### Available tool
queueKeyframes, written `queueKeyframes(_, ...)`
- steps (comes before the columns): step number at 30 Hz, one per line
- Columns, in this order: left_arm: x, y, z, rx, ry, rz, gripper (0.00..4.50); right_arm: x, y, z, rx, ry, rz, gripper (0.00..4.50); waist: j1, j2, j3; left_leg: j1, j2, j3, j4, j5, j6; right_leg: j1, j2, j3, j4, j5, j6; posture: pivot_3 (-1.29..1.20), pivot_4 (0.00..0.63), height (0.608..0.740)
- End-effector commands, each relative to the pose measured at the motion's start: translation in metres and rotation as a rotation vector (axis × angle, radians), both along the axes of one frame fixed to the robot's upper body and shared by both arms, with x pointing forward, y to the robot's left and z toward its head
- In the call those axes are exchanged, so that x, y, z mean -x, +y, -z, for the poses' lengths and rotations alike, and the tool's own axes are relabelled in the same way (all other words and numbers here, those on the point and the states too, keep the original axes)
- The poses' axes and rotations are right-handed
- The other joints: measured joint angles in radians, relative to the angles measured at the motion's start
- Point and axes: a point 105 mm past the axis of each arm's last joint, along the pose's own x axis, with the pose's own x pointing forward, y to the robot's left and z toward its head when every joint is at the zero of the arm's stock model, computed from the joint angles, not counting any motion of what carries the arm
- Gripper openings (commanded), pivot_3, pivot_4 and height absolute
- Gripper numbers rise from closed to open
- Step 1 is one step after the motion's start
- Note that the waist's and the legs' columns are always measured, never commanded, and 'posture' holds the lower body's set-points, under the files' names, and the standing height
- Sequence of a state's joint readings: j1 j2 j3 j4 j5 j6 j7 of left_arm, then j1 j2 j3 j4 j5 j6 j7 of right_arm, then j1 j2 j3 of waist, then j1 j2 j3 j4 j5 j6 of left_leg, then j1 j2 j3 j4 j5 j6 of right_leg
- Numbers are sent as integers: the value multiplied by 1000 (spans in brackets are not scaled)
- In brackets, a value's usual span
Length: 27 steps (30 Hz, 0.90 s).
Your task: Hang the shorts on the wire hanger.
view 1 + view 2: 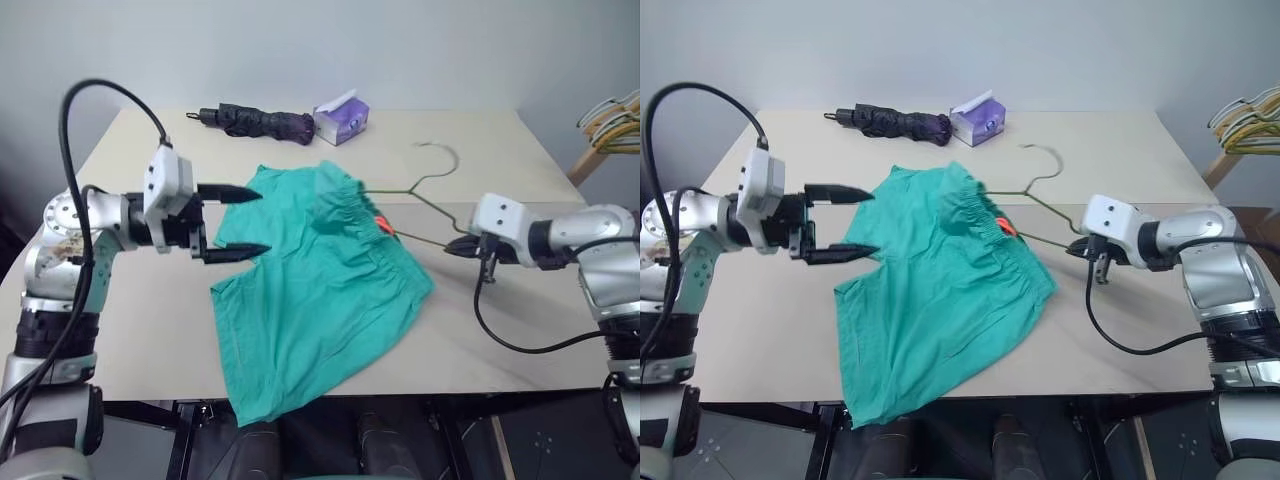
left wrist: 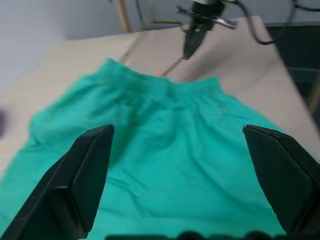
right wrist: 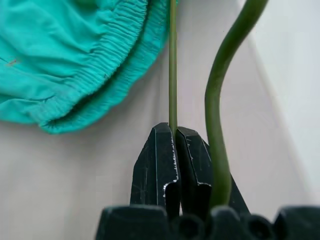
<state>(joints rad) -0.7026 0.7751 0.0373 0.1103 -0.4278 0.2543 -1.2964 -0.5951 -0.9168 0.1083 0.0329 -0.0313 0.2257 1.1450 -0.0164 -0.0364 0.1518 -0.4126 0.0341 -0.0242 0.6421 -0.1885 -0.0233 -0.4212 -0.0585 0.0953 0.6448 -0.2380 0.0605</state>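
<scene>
1. The teal-green cloth shorts (image 1: pixel 310 300) lie spread on the pale beige table (image 1: pixel 150 330), with the gathered elastic waistband toward the right and one leg hem reaching the near edge, where it hangs slightly over.
2. A small orange tag (image 1: pixel 381 224) shows at the waistband, just beside the wire.
3. The thin olive-grey wire hanger (image 1: pixel 425 205) has one end tucked into the waistband opening; its curved hook points toward the far side of the table, and its other corner sticks out to the right of the shorts.
4. The right pincer (image 1: pixel 462 246) is clenched on the wire hanger at that exposed corner; in the right wrist view the 2 black fingers (image 3: pixel 156 165) press together around the straight wire (image 3: pixel 172 60), with the waistband close beside it.
5. The left pincer (image 1: pixel 238 222) is released, its 2 black fingers spread wide and pointing right, above the left edge of the shorts and grasping nothing.
6. At the far side of the table lie a folded black umbrella (image 1: pixel 255 121) and, just beside it, a small purple and white tissue box (image 1: pixel 342 119).
7. Beyond the table's right far corner, a bunch of pale yellow, green and white hangers (image 1: pixel 612 122) hangs.
</scene>
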Motion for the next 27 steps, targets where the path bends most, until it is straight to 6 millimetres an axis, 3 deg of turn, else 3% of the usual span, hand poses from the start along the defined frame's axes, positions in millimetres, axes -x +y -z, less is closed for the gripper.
queueKeyframes(1,-11,-1,-15,-29,-106,-4,4457,8,20,-21,55,-144,-78,0,-1,0,0,0,0,0,0,0,0,0,0,0,0,0,0,19,79,740)
queueKeyframes(10,-22,-22,12,-253,-182,169,4457,18,45,-27,99,-189,-171,0,-2,0,-1,-2,0,0,1,0,0,0,0,0,0,3,-5,10,63,740)
queueKeyframes(15,-33,-24,45,-445,-253,195,4457,26,54,-38,58,-177,-214,0,-6,0,-1,-2,0,0,1,0,0,-1,0,0,0,5,-7,0,66,740)
queueKeyframes(18,-38,-29,50,-445,-257,195,3875,27,57,-41,47,-172,-220,0,-7,0,-1,-2,0,0,2,0,0,0,0,0,0,5,-7,-7,69,740)
queueKeyframes(27,-41,-35,43,-387,-277,188,1022,30,58,-43,35,-142,-211,0,-19,-1,-1,-3,0,-1,2,0,0,-1,0,0,1,5,-7,-15,74,740)
